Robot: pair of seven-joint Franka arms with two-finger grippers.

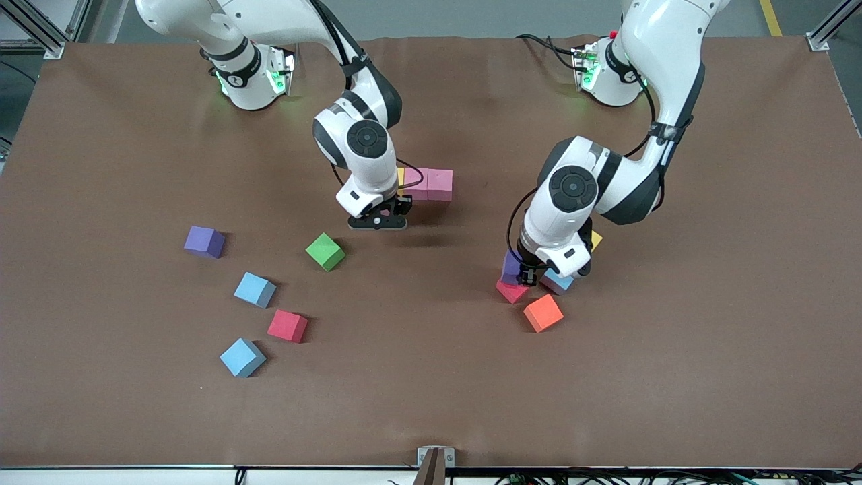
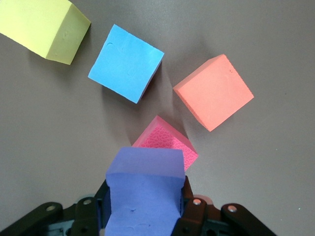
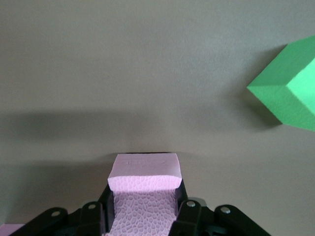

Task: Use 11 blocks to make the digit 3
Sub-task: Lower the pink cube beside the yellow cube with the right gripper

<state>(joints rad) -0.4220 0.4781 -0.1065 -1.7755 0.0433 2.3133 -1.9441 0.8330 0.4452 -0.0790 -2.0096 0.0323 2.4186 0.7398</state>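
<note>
Pink blocks sit mid-frame in the front view beside the right gripper. Left wrist view: left gripper is clamped on a purple block. Right wrist view: right gripper is clamped on a pink block. I think both are carrying; next, set them into the 3.

A brown tabletop fills most of the front view, its matte covering slightly rippled along the top edge of the frame. At the bottom centre of the frame a small metal bracket sits on the tabletop's edge. Aluminium frame posts show at the upper left and upper right corners (only their ends are visible). Grey floor with a yellow line lies at the upper right.
</note>
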